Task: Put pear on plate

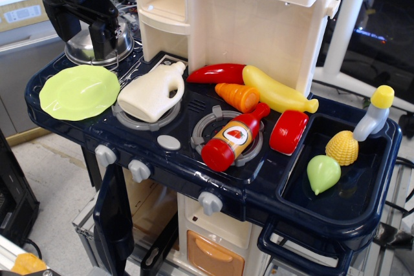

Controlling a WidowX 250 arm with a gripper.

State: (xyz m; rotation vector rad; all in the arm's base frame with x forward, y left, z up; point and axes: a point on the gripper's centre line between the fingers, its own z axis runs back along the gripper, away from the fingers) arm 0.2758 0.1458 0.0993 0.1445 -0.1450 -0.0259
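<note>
The pear (323, 172) lies in the sink basin (362, 192) at four o'clock, just beside the corn cob (342, 147). The fingers (103, 40) hang empty, narrowly parted, at eleven o'clock near the plate (79, 92). Approach from above, avoiding the corn.

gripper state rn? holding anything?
Gripper: jaws open, holding nothing, above the steel pot. Pear lies in the sink, untouched.

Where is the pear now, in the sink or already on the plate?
In the sink. The pear lies in the dark basin beside the corn cob, while the plate at the far end holds nothing.
</note>
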